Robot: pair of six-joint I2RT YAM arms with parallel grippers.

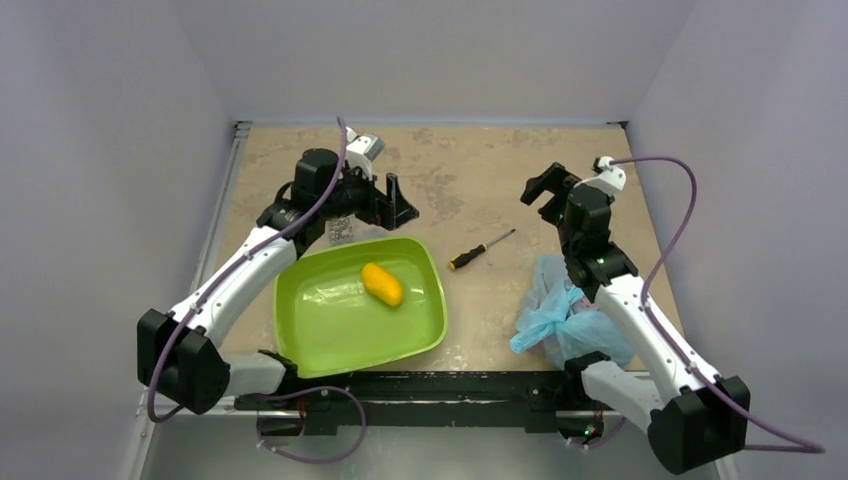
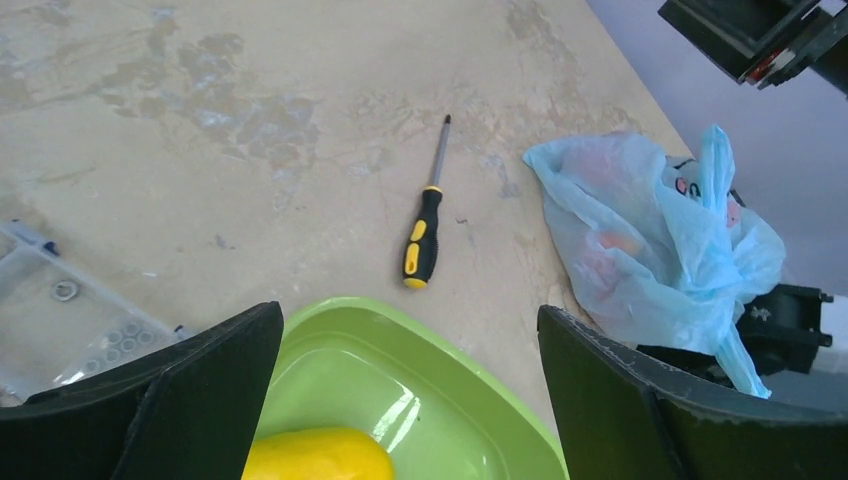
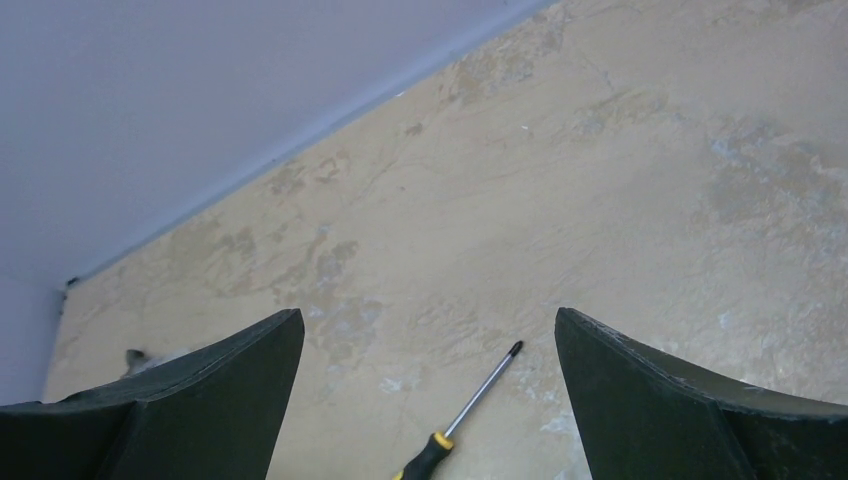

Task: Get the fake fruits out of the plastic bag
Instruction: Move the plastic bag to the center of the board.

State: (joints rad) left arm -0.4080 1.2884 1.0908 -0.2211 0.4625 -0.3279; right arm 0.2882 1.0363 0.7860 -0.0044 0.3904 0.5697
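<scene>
Showing reddish fake fruits (image 2: 612, 243) thru crumpled blue plastic bag (image 2: 690, 255); left pincer (image 2: 408, 312), right pincer (image 3: 428, 314) released.

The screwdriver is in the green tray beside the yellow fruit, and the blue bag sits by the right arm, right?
Not quite. The screwdriver lies on the table between the green tray and the blue bag, as the top view shows. Only the yellow fruit is in the tray; the bag sits by the right arm.
</scene>
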